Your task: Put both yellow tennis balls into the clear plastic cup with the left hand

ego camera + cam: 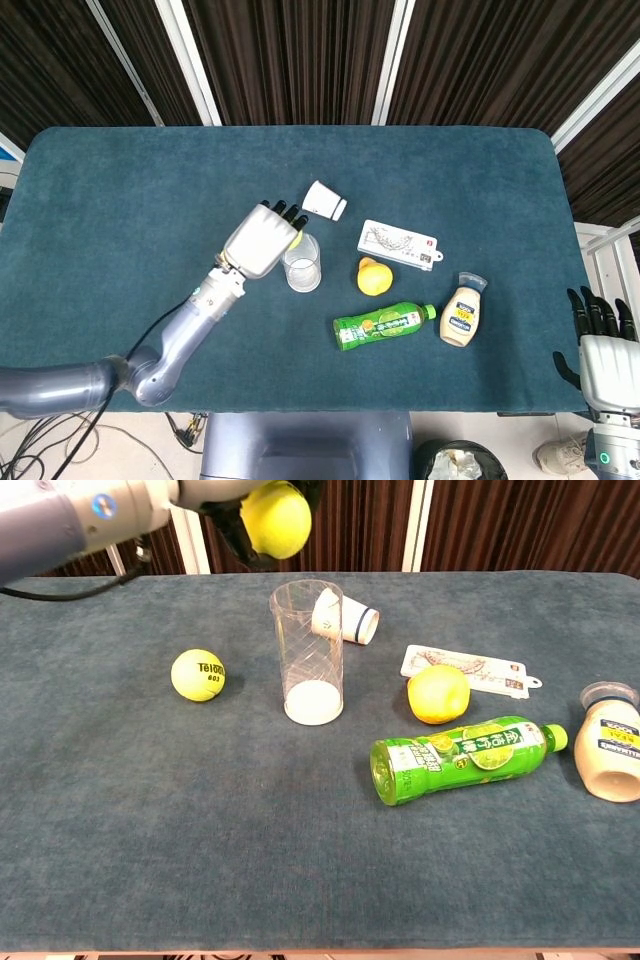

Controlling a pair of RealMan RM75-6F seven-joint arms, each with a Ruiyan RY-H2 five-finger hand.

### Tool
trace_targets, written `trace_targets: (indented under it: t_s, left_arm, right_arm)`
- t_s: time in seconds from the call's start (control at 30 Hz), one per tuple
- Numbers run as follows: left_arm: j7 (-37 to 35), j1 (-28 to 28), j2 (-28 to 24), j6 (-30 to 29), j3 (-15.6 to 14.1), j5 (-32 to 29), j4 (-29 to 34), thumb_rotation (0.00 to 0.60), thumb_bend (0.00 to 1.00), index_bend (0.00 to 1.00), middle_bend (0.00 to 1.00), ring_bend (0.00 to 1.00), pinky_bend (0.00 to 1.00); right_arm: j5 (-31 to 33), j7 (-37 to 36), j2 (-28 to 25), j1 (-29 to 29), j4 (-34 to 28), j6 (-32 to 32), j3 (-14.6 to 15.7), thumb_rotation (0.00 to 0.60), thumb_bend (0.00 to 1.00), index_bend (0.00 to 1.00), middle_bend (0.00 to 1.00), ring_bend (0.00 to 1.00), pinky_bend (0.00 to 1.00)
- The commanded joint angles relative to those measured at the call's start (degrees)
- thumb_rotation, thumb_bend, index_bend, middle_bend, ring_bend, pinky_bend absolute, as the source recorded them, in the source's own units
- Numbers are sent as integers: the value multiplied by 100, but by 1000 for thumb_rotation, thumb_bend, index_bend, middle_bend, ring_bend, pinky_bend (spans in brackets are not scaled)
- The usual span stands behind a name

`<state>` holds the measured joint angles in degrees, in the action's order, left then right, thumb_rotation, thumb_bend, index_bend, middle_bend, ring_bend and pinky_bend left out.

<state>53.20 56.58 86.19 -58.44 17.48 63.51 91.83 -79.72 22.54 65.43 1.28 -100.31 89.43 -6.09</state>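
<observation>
- My left hand [262, 239] has its fingers [284, 212] wrapped around one tennis ball [277, 518], raised above the counter [200, 840] just left of the clear plastic cup's [308, 652] rim.
- The cup stands upright with nothing in it.
- The second tennis ball [198, 674] lies on the counter left of the cup, apart from it.
- My right hand [603, 352] sits off the counter's right edge, fingers apart, holding nothing.
- A lemon [438, 694], a green bottle [460, 757] on its side and a sauce bottle [611, 755] lie right of the cup.
</observation>
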Motion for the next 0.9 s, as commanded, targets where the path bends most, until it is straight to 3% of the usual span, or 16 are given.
trace_targets:
  t_s: [0.03,0.27,0.4,0.6,0.73,0.9]
  left_arm:
    - [-51,112,170,12,-48,-63,-203,600,319,447,484,446,672]
    - [-199,197,324,-8,-136,-137,-317,600,260,429,437,410,671]
    - [-167,244,330,1,-201,-199,-297,600,176,415,413,393,665]
    - [-93,288,320,-76,-196,-386,-207,600,16,356,282,263,530]
    - [-19,330,276,-160,-118,-643,3,600,0,320,195,151,434]
    - [134,403,213,-334,-58,-787,210,600,0,309,169,123,383]
  right_arm:
    - [6,-21,-15,-7,-1,13,-10,600,340,28,75,119,72]
    - [20,-98,-21,-5,17,20,-30,600,340,27,75,118,71]
    - [49,-109,-22,-5,26,19,-44,600,340,28,75,118,71]
    - [55,-117,-20,-8,32,36,-52,600,340,28,75,119,72]
    - [44,-123,-24,-6,31,34,-45,600,340,28,75,119,71]
    - [43,-142,-30,-13,26,55,-53,600,340,27,75,119,72]
